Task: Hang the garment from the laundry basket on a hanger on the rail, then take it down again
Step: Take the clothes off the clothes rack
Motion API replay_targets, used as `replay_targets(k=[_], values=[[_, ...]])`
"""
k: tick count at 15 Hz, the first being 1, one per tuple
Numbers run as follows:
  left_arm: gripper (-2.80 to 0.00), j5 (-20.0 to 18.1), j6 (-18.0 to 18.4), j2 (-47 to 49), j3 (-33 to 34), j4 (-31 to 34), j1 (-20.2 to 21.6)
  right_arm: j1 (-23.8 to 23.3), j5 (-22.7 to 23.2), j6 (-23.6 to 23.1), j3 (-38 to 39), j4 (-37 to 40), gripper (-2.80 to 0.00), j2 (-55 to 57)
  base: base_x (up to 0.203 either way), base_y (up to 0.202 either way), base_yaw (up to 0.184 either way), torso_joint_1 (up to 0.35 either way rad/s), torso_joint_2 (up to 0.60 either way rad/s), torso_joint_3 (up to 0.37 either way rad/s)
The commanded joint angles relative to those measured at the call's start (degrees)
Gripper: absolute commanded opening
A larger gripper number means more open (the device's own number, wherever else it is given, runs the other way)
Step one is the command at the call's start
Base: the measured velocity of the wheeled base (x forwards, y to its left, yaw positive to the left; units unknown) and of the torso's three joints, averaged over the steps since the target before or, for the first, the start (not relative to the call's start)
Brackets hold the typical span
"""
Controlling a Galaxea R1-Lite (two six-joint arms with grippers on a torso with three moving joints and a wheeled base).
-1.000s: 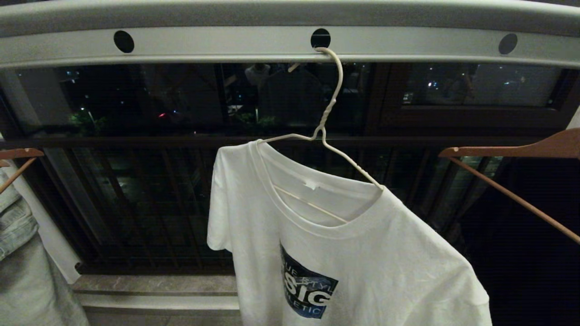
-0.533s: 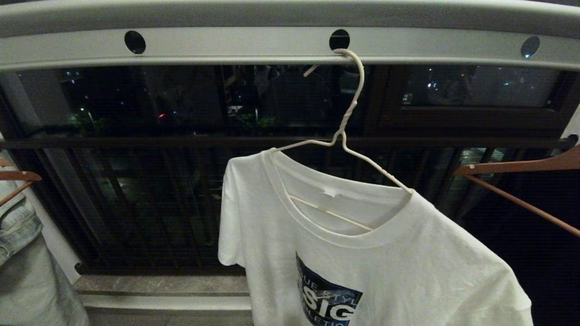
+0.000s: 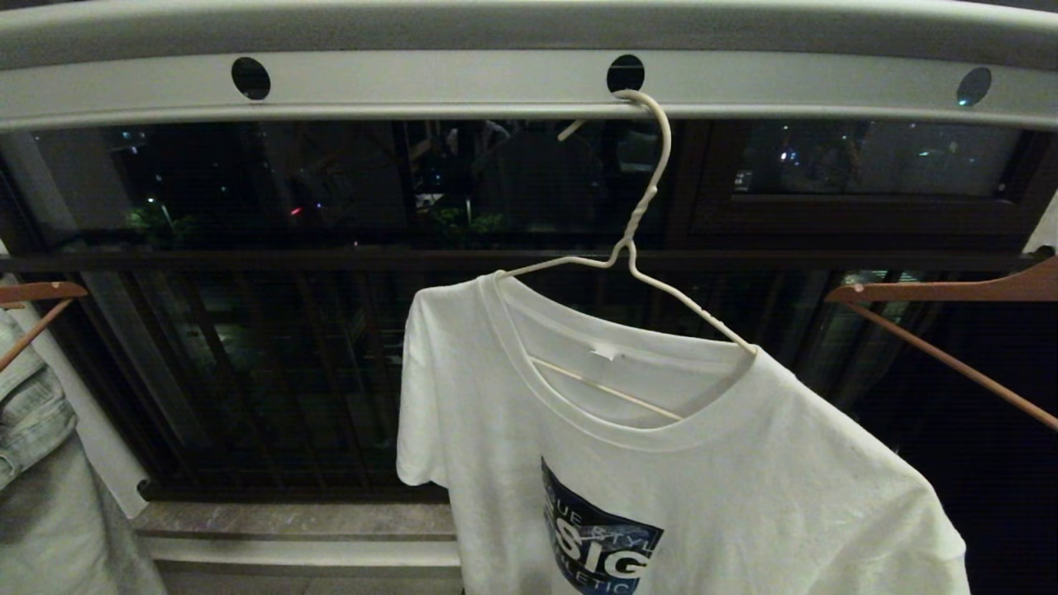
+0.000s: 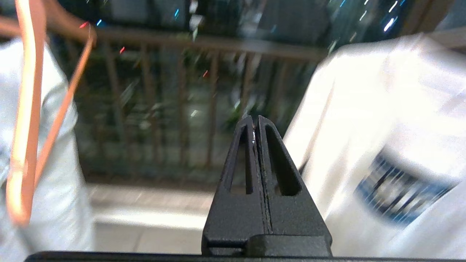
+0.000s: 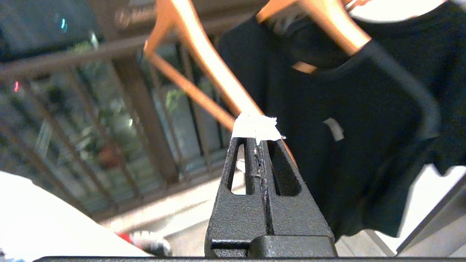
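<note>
T-shirt [image 3: 661, 487] on wire hanger [image 3: 636, 240] — hooked on rail [image 3: 413, 83].
Left gripper [image 4: 256, 122] and right gripper [image 5: 259, 140] both clenched, empty.

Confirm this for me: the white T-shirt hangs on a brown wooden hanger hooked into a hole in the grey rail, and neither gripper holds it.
One detail is wrong: the hanger is thin off-white wire, not brown wood, as the head view shows. The rest stands: the white T-shirt hangs from it, hooked into a hole in the grey rail, and the left gripper and right gripper are shut and apart from it.
</note>
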Motion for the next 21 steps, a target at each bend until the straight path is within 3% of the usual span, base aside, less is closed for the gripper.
replay_targets(k=[1,3,5,7,10,14,16,17,20,21], values=[[-2.80,0.0,2.3,-4.1,10.1,-3.8,0.1,-1.1,0.4,-0.2,4.3,-2.5,-2.80,-0.4,0.000,0.000,0.000,0.000,0.00,0.000],[-2.80,0.0,5.0,-5.1,18.0,-11.2,0.1,-4.6,3.1,-2.3,4.7,-3.2,-2.80,-0.7,0.000,0.000,0.000,0.000,0.00,0.000],[-2.80,0.0,6.4,-6.5,23.4,-15.3,0.1,-4.9,6.7,-2.8,8.5,-3.7,-2.80,-3.6,0.000,0.000,0.000,0.000,0.00,0.000],[-2.80,0.0,8.2,-9.1,26.9,-15.9,0.0,-5.1,10.9,-4.7,16.6,-7.6,-2.80,-8.5,0.000,0.000,0.000,0.000,0.00,0.000],[-2.80,0.3,13.5,-11.8,31.7,-16.0,-0.2,-5.3,19.3,-7.8,31.3,-19.4,-2.80,-14.8,0.000,0.000,0.000,0.000,0.00,0.000],[-2.80,0.4,14.7,-11.8,40.1,-23.0,-0.2,-5.3,25.6,-10.1,46.8,-35.9,-2.80,-16.2,0.000,0.000,0.000,0.000,0.00,0.000],[-2.80,0.3,15.4,-11.8,42.4,-26.6,-0.2,-5.3,26.8,-13.5,52.3,-40.9,-2.80,-16.3,0.000,0.000,0.000,0.000,0.00,0.000],[-2.80,0.3,15.3,-11.8,43.2,-26.7,-0.2,-5.3,27.0,-15.4,53.0,-41.4,-2.80,-16.3,0.000,0.000,0.000,0.000,0.00,0.000],[-2.80,0.3,13.7,-11.8,43.3,-26.7,-0.2,-5.3,29.1,-13.8,52.6,-36.6,-2.80,-16.3,0.000,0.000,0.000,0.000,0.00,0.000],[-2.80,0.4,12.3,-11.8,43.2,-26.7,-0.2,-5.3,29.4,-11.0,52.2,-35.7,-2.80,-16.3,0.000,0.000,0.000,0.000,0.00,0.000]])
